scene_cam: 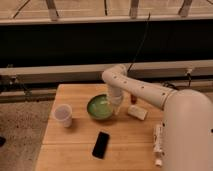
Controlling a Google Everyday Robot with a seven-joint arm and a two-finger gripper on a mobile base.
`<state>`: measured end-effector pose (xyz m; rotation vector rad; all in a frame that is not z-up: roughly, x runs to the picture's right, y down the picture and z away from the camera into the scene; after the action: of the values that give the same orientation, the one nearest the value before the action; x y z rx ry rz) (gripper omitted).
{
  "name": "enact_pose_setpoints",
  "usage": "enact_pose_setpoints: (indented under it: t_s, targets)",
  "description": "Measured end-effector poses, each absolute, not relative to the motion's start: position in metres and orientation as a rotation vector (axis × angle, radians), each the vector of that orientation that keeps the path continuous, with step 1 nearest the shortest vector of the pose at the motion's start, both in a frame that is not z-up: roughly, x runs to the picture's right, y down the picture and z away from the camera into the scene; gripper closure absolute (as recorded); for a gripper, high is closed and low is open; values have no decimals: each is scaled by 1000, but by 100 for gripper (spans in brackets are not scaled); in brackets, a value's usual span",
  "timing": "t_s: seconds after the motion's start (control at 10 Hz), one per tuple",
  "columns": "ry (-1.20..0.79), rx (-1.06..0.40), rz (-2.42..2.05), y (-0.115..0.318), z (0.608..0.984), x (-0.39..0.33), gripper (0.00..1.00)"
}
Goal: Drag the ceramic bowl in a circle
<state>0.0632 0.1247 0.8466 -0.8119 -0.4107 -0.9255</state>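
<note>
My arm [134, 86] is smooth off-white plastic with small dark dots along its side; my gripper [115, 101], over the wooden table, is off-white too.
</note>
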Motion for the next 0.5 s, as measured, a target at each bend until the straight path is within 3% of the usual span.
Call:
enact_pose_setpoints:
  t_s: [0.5]
  targets:
    - [-407,-818,-922,123,849,64,99]
